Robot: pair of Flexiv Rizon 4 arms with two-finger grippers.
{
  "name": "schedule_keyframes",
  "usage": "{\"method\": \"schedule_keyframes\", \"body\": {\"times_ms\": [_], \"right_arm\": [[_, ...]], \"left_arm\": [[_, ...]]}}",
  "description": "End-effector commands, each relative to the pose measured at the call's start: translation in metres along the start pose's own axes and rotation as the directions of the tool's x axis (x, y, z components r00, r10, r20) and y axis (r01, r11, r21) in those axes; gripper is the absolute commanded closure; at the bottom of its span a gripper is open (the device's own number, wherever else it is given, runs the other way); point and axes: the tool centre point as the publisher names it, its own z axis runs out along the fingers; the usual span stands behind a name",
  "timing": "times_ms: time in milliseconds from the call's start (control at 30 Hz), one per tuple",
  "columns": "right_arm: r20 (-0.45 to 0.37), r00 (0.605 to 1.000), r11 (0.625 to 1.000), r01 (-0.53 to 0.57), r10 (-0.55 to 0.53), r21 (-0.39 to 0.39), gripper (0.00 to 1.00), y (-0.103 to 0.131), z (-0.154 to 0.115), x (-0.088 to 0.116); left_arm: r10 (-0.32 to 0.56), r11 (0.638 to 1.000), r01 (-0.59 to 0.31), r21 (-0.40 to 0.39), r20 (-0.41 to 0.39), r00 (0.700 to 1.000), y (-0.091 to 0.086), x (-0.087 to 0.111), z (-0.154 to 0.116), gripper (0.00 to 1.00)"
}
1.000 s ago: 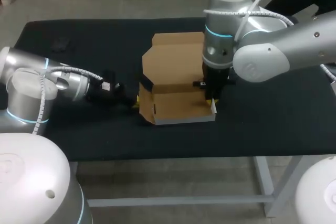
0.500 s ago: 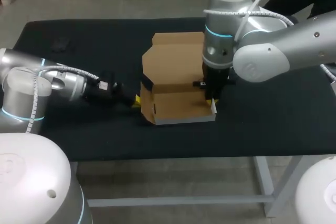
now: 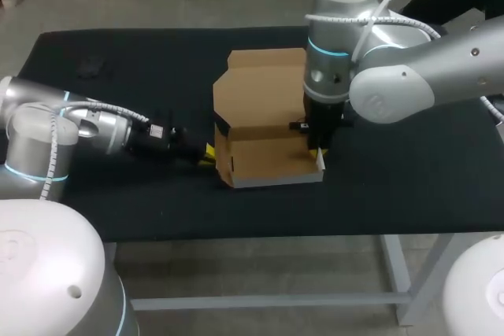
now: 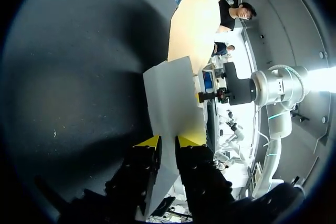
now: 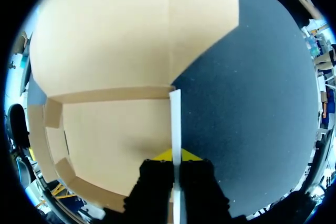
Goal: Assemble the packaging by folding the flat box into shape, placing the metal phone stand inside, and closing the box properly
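The brown cardboard box [image 3: 264, 159] sits mid-table, partly folded, its lid [image 3: 260, 84] lying flat behind it. My left gripper [image 3: 208, 151] is low at the box's left side. In the left wrist view that side wall [image 4: 170, 93] stands between the slightly parted fingers of the left gripper [image 4: 168, 141], which is open. My right gripper [image 3: 317, 155] comes down from above onto the right side wall. In the right wrist view it [image 5: 176, 156] is shut on the thin wall edge [image 5: 175, 119], with the box floor [image 5: 115, 135] beside it. No phone stand can be made out.
A small dark object [image 3: 90, 64] lies at the far left of the black table [image 3: 409, 186]. The table's front edge runs close below the box. Bare tabletop lies right of the box and in front of my left arm.
My left gripper has slid a little to the right against the box, pushing its left wall more upright, and its fingers have parted. The right arm has kept still.
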Motion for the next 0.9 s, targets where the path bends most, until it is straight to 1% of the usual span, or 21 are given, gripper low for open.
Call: {"method": "schedule_keyframes", "body": {"times_ms": [33,200,433,767,900], "right_arm": [[0.002,1.0,1.0,0.0,0.0,0.004,1.0,0.001,0.0,0.001],[0.002,1.0,1.0,0.0,0.0,0.004,1.0,0.001,0.0,0.001],[0.002,1.0,1.0,0.0,0.0,0.004,1.0,0.001,0.0,0.001],[0.002,1.0,1.0,0.0,0.0,0.004,1.0,0.001,0.0,0.001],[0.002,1.0,1.0,0.0,0.0,0.004,1.0,0.001,0.0,0.001]], "left_arm": [[-0.002,1.0,0.002,-0.01,-0.006,1.0,-0.003,-0.002,0.004,0.75],[-0.004,1.0,0.004,-0.012,-0.012,1.0,-0.004,-0.002,0.006,0.7],[-0.009,1.0,0.008,-0.017,-0.022,1.0,-0.005,0.001,0.011,0.71],[-0.03,0.999,0.029,-0.02,-0.032,0.999,-0.009,0.005,0.015,0.69],[-0.032,0.999,0.031,-0.019,-0.028,0.999,-0.01,0.007,0.017,0.7]]}}
